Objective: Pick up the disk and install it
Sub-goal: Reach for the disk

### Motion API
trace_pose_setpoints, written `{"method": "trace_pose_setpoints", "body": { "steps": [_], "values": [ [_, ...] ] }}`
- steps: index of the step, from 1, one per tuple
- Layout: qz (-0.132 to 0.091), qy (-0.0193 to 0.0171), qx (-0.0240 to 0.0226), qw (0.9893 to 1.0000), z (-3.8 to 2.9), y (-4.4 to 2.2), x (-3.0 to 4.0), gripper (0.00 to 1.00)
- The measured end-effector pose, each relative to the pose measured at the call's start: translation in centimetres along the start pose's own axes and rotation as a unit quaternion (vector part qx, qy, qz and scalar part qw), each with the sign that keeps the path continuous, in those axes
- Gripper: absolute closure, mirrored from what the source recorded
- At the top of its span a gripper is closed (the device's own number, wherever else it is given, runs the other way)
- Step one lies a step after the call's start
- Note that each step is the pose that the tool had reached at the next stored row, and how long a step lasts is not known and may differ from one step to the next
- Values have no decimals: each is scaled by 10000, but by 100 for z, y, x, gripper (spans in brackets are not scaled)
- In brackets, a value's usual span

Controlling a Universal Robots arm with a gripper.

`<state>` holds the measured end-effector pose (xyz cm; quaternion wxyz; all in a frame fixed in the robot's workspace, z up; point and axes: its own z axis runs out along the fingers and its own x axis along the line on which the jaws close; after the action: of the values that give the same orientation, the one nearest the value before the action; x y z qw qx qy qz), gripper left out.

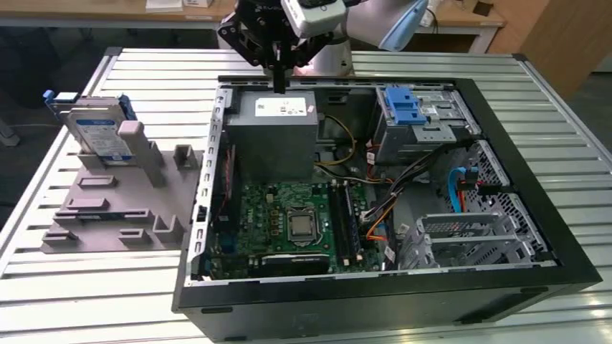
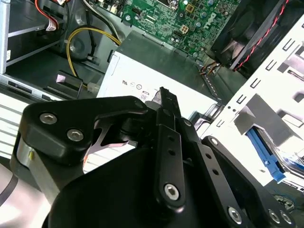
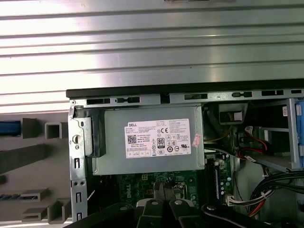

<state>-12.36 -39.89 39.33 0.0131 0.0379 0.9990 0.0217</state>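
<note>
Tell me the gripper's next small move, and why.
Probably shift toward the exterior view's left: the gripper, shut and empty, hangs over the big grey metal box, while the silver-grey rectangular disk with a blue-and-white label stands in the grey plastic fixture there.

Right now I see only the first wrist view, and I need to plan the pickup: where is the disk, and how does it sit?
Observer: The disk stands on edge in a grey holder on the table, outside the computer case, on the exterior view's left.
Operator: Is the gripper close to it?
Observer: No. The gripper hangs shut and empty over the power supply, well apart from the disk.
Operator: What's beside that supply?
Observer: On the exterior view's right of it, a blue latch tops a grey drive cage.
</note>
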Motion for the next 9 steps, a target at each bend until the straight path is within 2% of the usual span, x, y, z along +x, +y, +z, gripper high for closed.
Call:
{"method": "trace_pose_setpoints", "body": {
  "steps": [9],
  "values": [
    [0, 0, 0, 10000, 0, -1, 18, 89]
  ]
}}
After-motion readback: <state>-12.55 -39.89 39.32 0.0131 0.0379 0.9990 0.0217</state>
